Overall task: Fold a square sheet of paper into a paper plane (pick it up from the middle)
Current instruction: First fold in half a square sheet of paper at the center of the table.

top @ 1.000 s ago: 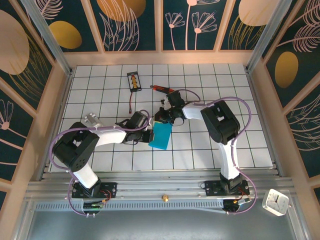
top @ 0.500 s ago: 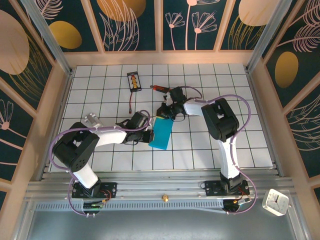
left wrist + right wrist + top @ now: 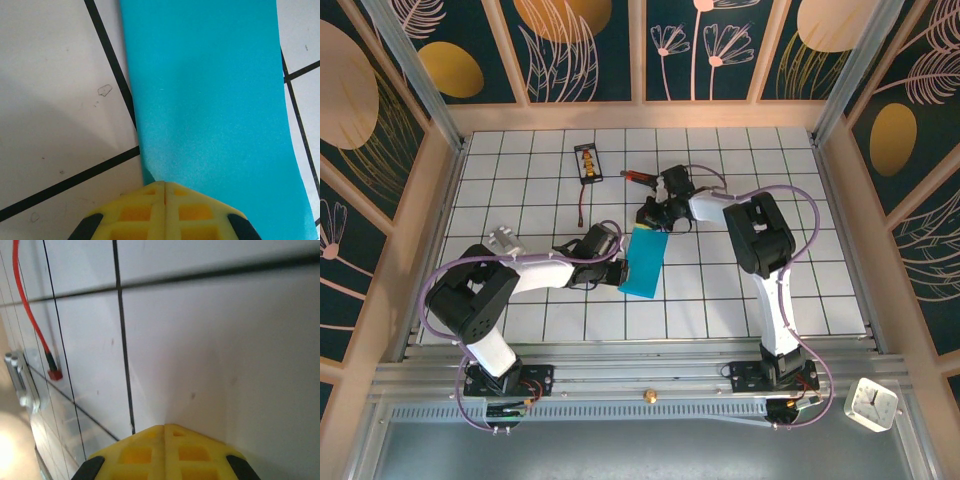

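Note:
The square sheet of paper (image 3: 645,262) lies on the white grid table, folded into a narrow cyan-blue strip that slants slightly. My left gripper (image 3: 623,270) is shut, with its yellow tips down at the strip's left edge. In the left wrist view the paper (image 3: 210,100) spreads out ahead of the closed left gripper (image 3: 165,183), which holds nothing between its pads. My right gripper (image 3: 649,216) is shut and sits just beyond the strip's far end. In the right wrist view the right gripper (image 3: 165,426) points at bare tile.
A red-and-black utility knife (image 3: 642,178) lies just behind the right gripper. An orange-and-black pack (image 3: 587,163) with a red wire (image 3: 30,315) sits at the back. A small silver part (image 3: 503,238) lies behind the left arm. A white clock (image 3: 871,403) stands off the table at front right.
The right gripper has pulled back from the paper's far end toward the back of the table. The left gripper and the paper have stayed put.

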Tool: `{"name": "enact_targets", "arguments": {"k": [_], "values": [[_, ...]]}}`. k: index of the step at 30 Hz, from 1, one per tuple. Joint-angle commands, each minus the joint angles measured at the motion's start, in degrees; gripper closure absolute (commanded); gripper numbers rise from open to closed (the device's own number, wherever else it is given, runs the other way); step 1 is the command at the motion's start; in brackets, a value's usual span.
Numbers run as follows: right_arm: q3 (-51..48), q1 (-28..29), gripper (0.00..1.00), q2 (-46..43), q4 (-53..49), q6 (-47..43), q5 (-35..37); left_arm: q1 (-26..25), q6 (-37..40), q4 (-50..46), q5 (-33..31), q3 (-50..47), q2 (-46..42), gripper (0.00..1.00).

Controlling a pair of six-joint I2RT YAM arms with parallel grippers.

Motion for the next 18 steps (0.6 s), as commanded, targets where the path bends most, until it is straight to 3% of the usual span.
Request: {"name": "enact_targets", "arguments": {"k": [1,5,10,18], "values": [[2.59,-3.92,1.0,3.06,-0.71,-1.41,9.3,-1.08,1.37,-19.45,-2.36,-5.45,6.31,1.0],[1.96,-4.56,1.0,-0.38,1.24,-2.66,7.27,-1.04,1.33,-19.44,-2.63,-5.45,6.17,1.0],[-7.01,-4.04,1.0,-9.92,6.57,-3.55,4.89,-1.0,1.21,-19.5,-2.74,-5.33,5.86,1.0],[-19.97,2.69,1.0,-16.82,12.6,-1.14,3.22,-1.01,0.86,-19.35,-2.73,-4.92,5.65,1.0]]}}
